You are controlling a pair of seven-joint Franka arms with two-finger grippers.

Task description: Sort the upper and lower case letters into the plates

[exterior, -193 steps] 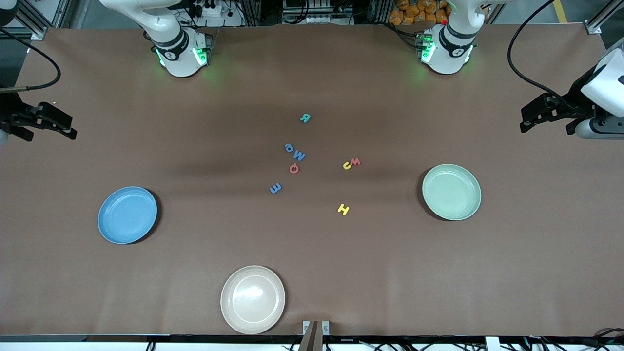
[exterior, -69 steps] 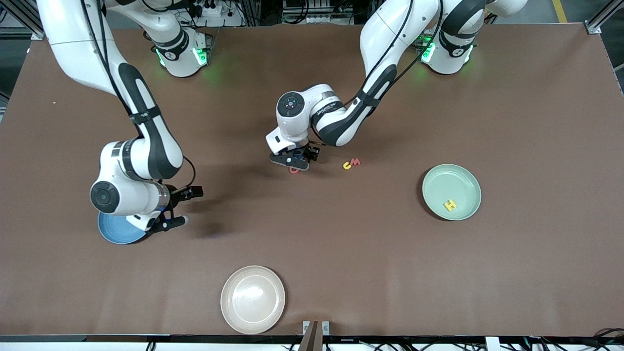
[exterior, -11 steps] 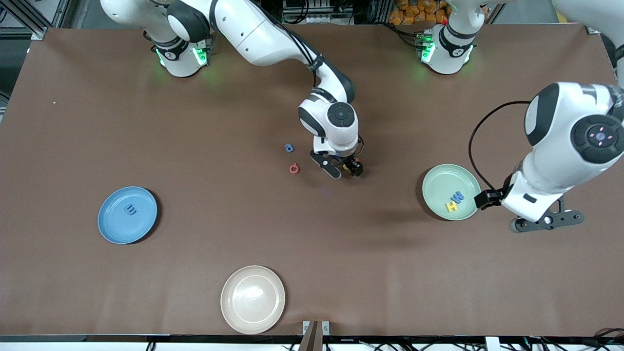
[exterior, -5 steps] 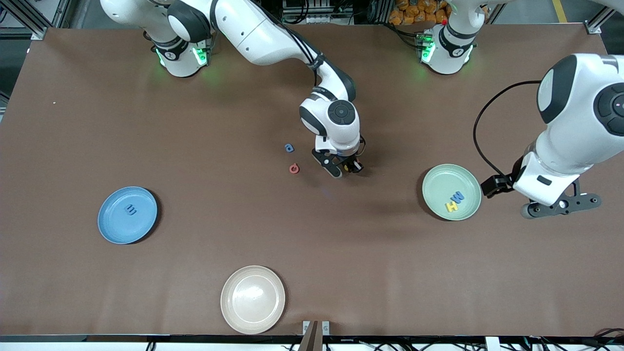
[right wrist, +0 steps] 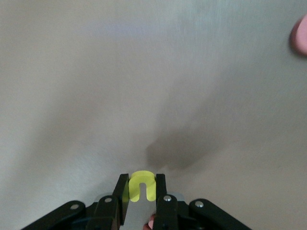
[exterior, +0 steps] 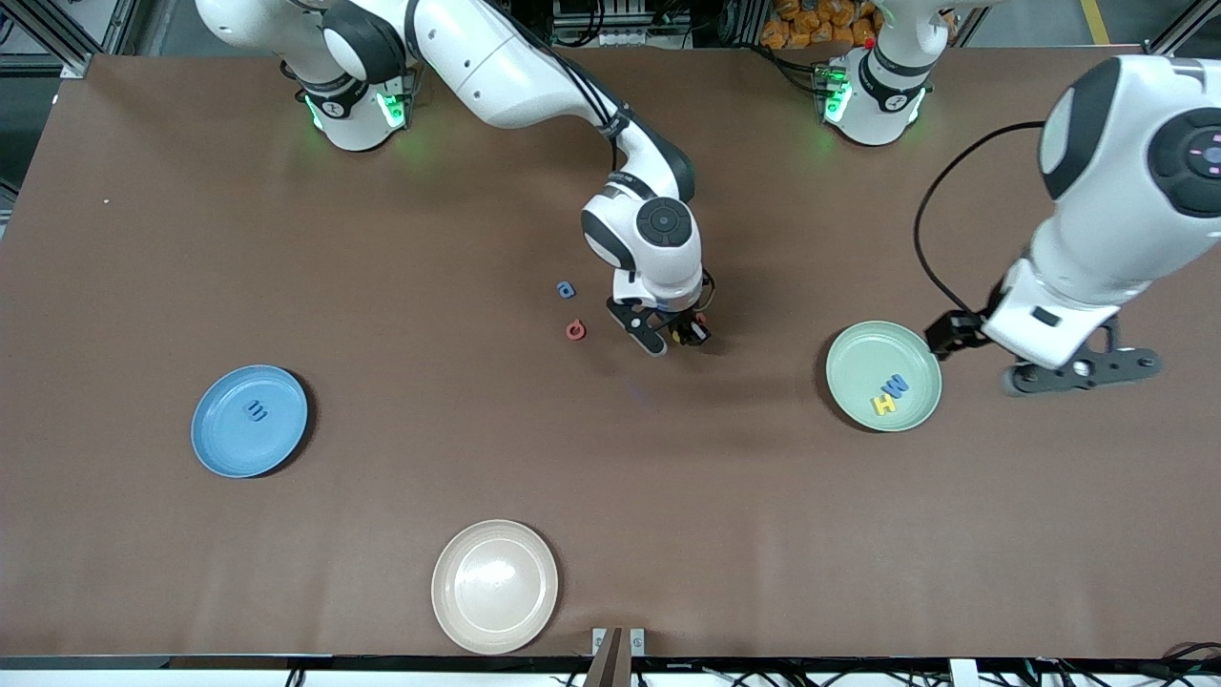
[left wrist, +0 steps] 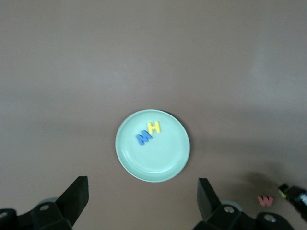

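My right gripper [exterior: 673,335] is shut on a yellow lowercase letter [right wrist: 142,186] over the table's middle. A red w [exterior: 701,319] lies right beside it, partly hidden. A small blue letter [exterior: 567,289] and a red letter [exterior: 575,330] lie toward the right arm's end from it. The sky blue plate [exterior: 221,441] holds a blue E [exterior: 256,410]. The mint plate [exterior: 863,355] holds a yellow H [exterior: 883,405] and a blue M [exterior: 897,386]. My left gripper [exterior: 1078,367] is open and empty, up in the air beside the mint plate [left wrist: 163,165]. The teal letter is hidden.
A cream plate [exterior: 495,585] stands near the table's front edge. The right arm's wrist and forearm cross the table's middle. The left wrist view also shows the red w [left wrist: 265,200] on the table.
My left gripper has moved lower and closer to the mint plate, open. My right gripper has crossed the table and come down to the yellow letter, closing on it.
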